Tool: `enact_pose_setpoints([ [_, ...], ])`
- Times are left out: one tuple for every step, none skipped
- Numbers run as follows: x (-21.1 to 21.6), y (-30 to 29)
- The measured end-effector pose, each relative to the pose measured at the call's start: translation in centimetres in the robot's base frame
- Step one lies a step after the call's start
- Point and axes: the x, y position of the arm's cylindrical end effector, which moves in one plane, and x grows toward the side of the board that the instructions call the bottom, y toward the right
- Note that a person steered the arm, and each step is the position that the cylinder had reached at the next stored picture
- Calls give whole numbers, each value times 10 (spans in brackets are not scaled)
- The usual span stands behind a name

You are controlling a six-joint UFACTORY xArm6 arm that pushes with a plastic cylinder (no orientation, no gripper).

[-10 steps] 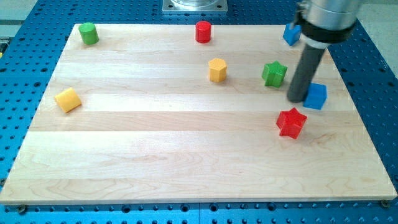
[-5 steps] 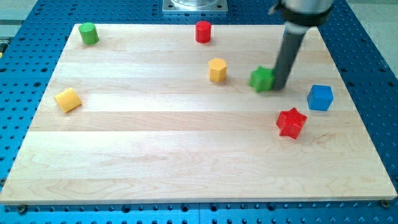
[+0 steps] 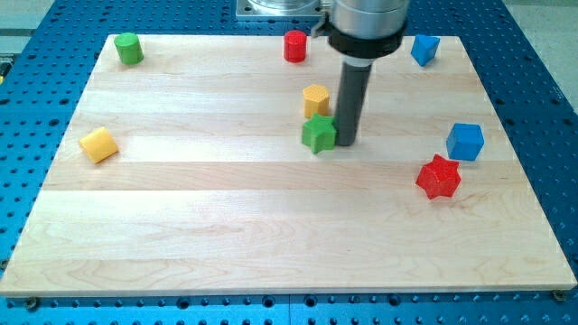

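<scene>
Eight blocks on the surface. My tip touches the green star on the view's right side, with the yellow hexagon just above. The rod carries no gripper and holds nothing.

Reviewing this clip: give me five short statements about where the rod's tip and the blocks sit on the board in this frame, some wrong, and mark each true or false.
1. My tip is against the right side of the green star block. True.
2. The yellow hexagonal block sits just above the green star block in the view. True.
3. The red star block is at the view's left edge. False: it is at the view's right, below the blue cube.
4. The green cylinder is in the board's top left corner. True.
5. The red cylinder touches the yellow hexagonal block. False: they are well apart.
</scene>
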Motion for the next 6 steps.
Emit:
enact_pose_setpoints([
  [-7, -36],
  [94, -46],
  [52, -48],
  [28, -83],
  [113, -132],
  [127, -80],
])
